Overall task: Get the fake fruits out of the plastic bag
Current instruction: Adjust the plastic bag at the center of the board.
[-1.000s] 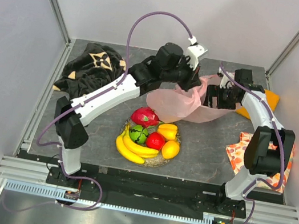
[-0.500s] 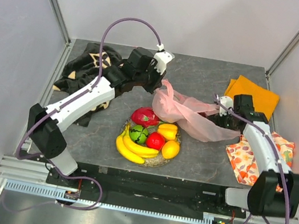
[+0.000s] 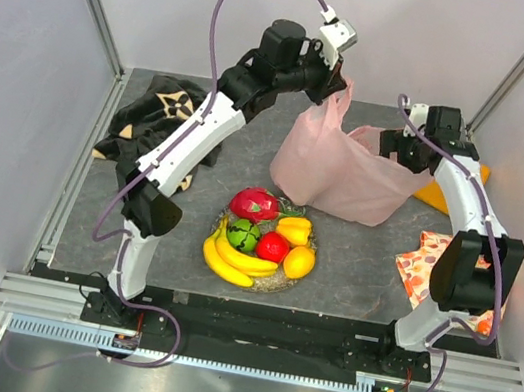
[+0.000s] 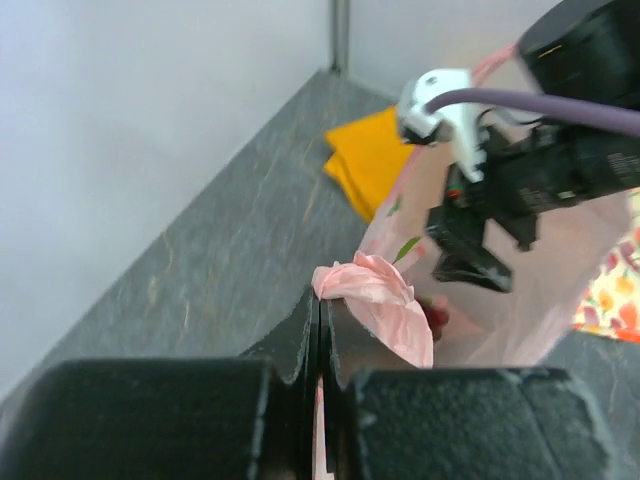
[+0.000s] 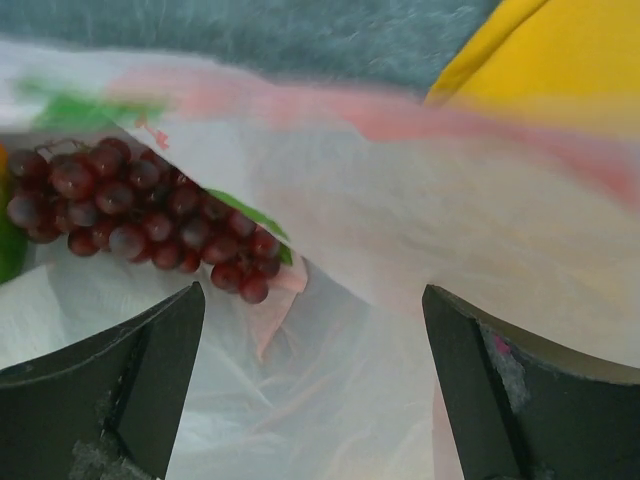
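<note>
The left tool (image 3: 339,72) sits high over the back of the table (image 3: 356,266), its jaws pinched flat on a bunched loop handle of the pink plastic bag (image 3: 337,174). The bag hangs from that grip, its lower part down on the table. The right tool (image 5: 310,298) stands wide at the bag's far side, holding nothing, and faces a dark purple grape bunch (image 5: 150,215) inside the bag. Just in front of the bag, a glitter plate (image 3: 279,282) carries the rest: banana bunch (image 3: 231,257), dragon fruit (image 3: 254,203), green ball (image 3: 242,234), red apple (image 3: 272,247) and yellow-orange pieces (image 3: 299,262).
</note>
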Action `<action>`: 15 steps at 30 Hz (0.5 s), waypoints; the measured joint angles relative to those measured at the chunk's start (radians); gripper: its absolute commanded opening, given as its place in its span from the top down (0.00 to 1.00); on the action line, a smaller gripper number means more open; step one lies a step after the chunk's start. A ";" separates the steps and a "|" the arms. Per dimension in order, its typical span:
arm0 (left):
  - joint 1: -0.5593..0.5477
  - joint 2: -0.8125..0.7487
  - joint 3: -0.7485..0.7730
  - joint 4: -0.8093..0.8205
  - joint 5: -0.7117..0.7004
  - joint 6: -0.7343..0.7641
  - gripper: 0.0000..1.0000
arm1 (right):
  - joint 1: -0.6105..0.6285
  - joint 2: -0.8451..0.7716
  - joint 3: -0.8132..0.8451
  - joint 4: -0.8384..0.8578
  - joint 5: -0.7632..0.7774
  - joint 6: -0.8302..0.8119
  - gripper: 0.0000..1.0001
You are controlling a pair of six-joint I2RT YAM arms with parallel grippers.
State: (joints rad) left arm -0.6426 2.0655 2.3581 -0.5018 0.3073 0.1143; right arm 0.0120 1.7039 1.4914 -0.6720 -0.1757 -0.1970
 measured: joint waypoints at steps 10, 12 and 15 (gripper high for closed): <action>0.003 -0.149 -0.166 -0.006 0.309 0.005 0.98 | -0.010 -0.144 -0.047 0.040 0.009 0.054 0.02; 0.003 -0.209 -0.246 -0.046 0.362 0.011 0.98 | -0.009 -0.228 -0.114 0.042 0.008 0.054 0.02; 0.003 -0.256 -0.307 -0.095 0.411 0.011 0.98 | -0.009 -0.305 -0.189 0.042 0.003 0.053 0.02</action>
State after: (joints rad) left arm -0.6395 1.8099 2.0514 -0.5968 0.7181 0.1249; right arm 0.0029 1.3991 1.3025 -0.6300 -0.1730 -0.1436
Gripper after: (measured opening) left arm 0.022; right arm 0.982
